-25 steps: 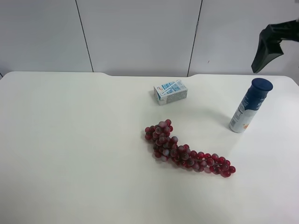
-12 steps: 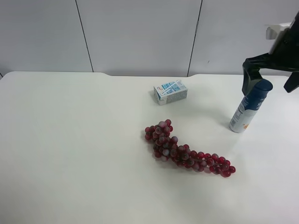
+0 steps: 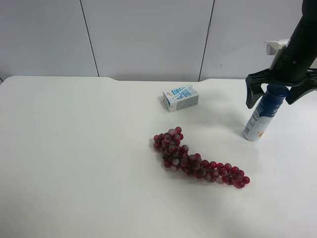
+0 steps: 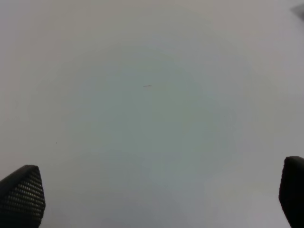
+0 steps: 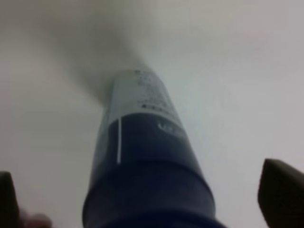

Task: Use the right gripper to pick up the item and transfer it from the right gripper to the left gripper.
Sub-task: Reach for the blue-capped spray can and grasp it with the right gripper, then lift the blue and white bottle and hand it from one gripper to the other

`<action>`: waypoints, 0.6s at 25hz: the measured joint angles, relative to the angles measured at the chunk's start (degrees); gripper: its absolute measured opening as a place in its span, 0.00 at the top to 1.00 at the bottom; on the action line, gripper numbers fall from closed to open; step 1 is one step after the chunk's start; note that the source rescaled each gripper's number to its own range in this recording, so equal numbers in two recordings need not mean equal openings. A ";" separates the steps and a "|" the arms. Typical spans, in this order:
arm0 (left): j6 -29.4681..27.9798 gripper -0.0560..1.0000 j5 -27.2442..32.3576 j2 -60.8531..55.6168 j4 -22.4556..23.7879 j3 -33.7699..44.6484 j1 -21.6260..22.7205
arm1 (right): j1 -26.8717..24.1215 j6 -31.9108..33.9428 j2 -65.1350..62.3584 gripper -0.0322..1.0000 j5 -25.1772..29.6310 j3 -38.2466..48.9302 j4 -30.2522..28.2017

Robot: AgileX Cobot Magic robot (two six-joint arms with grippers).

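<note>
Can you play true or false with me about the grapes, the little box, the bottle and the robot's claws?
1. The tall bottle with a dark blue cap stands on its base on the white table. True.
2. The black two-fingered right gripper is shut tight on the bottle. False: it is open, with one finger at each side of the cap and gaps showing in the right wrist view.
3. The bunch of red grapes lies on top of the small blue-and-white carton. False: they lie apart on the table.
4. The left gripper is open and holds nothing. True: only bare table shows between its fingers.
</note>
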 joint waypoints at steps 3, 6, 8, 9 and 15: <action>0.00 0.00 0.00 0.00 0.00 0.00 0.00 | 0.00 -0.05 0.89 0.19 -0.11 0.00 0.40; 0.00 0.00 0.00 0.00 0.00 0.00 0.00 | 0.00 -0.05 1.09 0.63 -0.11 0.00 0.40; 0.00 0.00 0.00 0.00 0.00 0.00 0.00 | 0.00 -0.07 1.14 0.97 -0.11 0.00 0.40; 0.00 0.00 0.00 0.00 0.00 0.00 0.00 | 0.00 -0.07 1.14 0.96 -0.11 0.00 0.40; 0.00 0.00 0.00 0.00 0.00 0.00 0.00 | 0.00 -0.12 1.07 0.96 0.00 -0.07 0.40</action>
